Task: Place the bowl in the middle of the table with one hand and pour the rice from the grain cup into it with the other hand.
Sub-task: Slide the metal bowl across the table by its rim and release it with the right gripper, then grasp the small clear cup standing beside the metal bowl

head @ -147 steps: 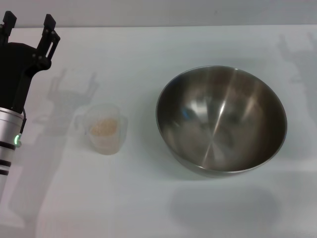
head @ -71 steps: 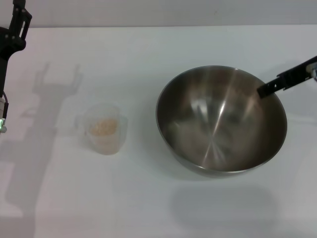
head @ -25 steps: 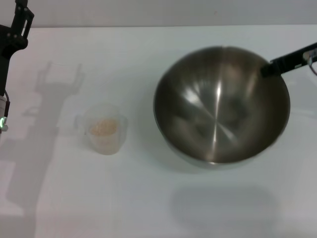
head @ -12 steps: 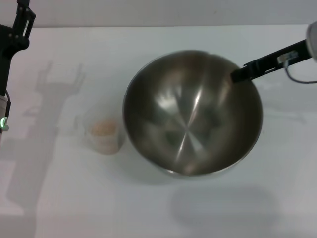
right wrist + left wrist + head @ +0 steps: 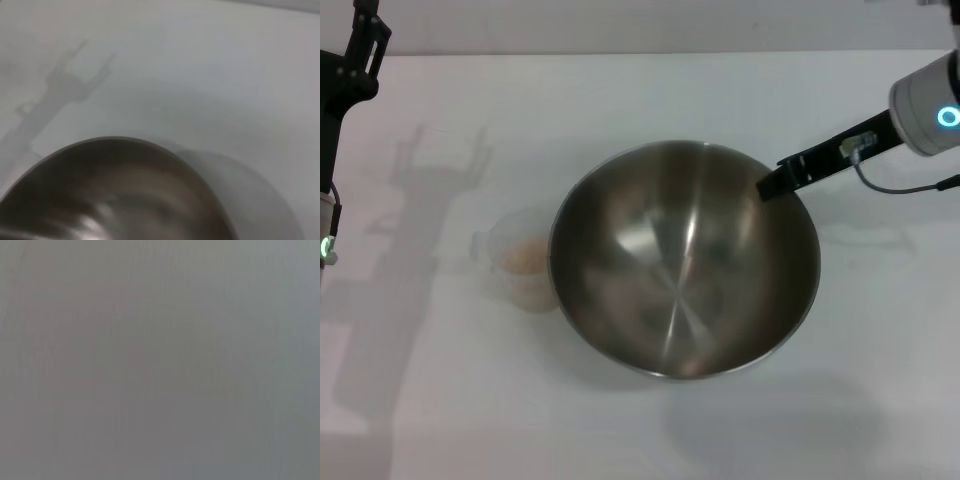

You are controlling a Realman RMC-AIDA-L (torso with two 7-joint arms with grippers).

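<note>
Right pincer (image 5: pixel 767 187) is clamped on the steel mixing bowl (image 5: pixel 685 258) rim at 2 o'clock, mid-bench (image 5: pixel 620 100). The bowl overlaps the grain cup (image 5: pixel 520 258) at 9 o'clock; any further that way risks tipping it and spilling the rice (image 5: pixel 525 257). Left pincer (image 5: pixel 360 40) is parked at 10 o'clock, open.

From the head cam we look forward and down on the table (image 5: pixel 650 90), far enough back to take in the whole bowl (image 5: pixel 680 275), the grain cup (image 5: pixel 520 262) beside it, and both arms at the L and R edges. The R wrist cam sits close above the bowl's rim (image 5: pixel 125 150), facing across the tabletop (image 5: pixel 210 60); bowl and table are what these two views share. The L wrist cam gives us only a flat grey field, so its facing can't be told.
</note>
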